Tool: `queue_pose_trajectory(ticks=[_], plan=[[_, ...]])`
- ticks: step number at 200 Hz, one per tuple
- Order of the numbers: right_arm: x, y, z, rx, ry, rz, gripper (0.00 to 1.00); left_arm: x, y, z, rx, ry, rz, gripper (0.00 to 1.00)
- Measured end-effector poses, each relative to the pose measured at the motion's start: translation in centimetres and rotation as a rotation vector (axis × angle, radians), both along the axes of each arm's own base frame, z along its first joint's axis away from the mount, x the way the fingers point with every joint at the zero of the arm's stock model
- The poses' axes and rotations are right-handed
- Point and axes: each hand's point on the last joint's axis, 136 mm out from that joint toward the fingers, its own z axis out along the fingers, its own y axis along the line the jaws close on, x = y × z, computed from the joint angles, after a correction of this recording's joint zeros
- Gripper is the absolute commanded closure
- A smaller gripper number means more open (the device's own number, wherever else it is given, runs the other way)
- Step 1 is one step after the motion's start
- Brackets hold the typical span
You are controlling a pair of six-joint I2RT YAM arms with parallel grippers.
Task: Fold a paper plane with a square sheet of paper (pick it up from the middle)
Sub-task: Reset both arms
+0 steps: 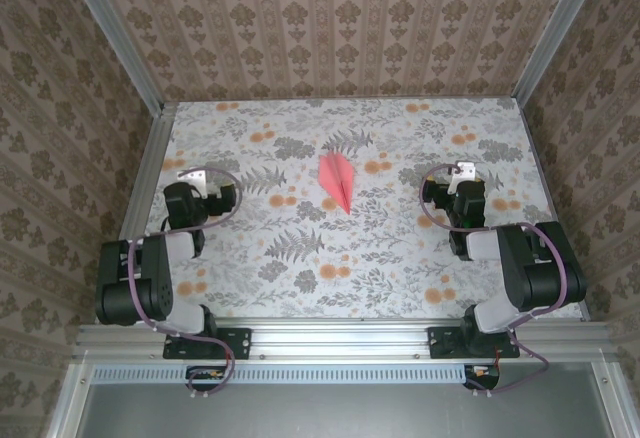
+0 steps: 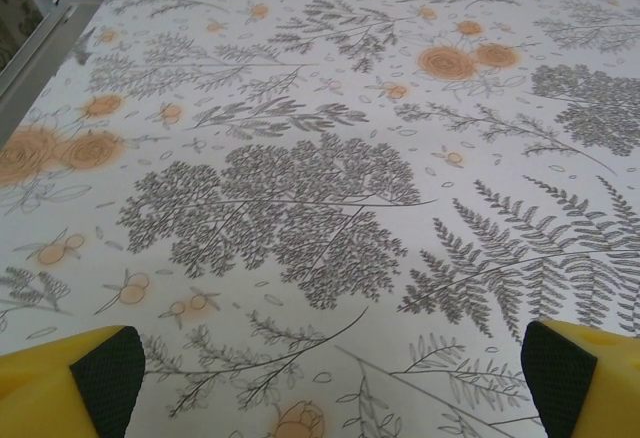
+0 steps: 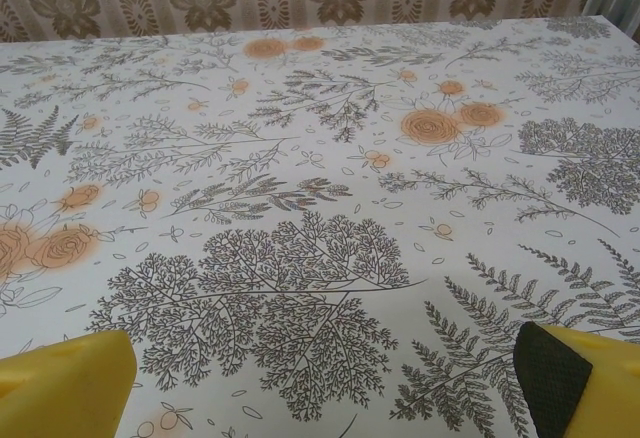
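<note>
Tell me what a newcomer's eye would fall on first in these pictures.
The pink-red paper plane stands out first, a narrow pointed dart lying alone near the middle of the table. Next comes the table's busy print of grey ferns and orange flowers. The left gripper and right gripper are open over that print, yellow fingers wide apart and holding nothing.

Ahead of your left gripper (image 2: 330, 373) lies a white tabletop covering printed with grey ferns and orange flowers (image 2: 320, 108). It looks smooth with a soft satin sheen, like vinyl or coated paper. The gripper's yellow fingers (image 2: 40, 393) look like matt moulded plastic, and their black pads (image 2: 108, 378) show a fine grain. To its right, the narrow pink-red paper plane (image 1: 336, 182) is thin matt paper, sharply creased. Behind it, the silver frame rail (image 1: 340, 333) looks like brushed aluminium.
</note>
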Motion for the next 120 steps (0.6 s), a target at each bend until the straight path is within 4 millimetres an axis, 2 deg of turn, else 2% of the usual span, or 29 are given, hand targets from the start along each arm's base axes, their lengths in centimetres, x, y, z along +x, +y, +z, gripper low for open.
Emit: queue_pose_trajectory(ticks=[120], plan=[[0.02,0.06,0.03,0.001,-0.001,0.003,0.00,0.62,-0.43,-0.35,0.092,-0.021,0.042,0.00]])
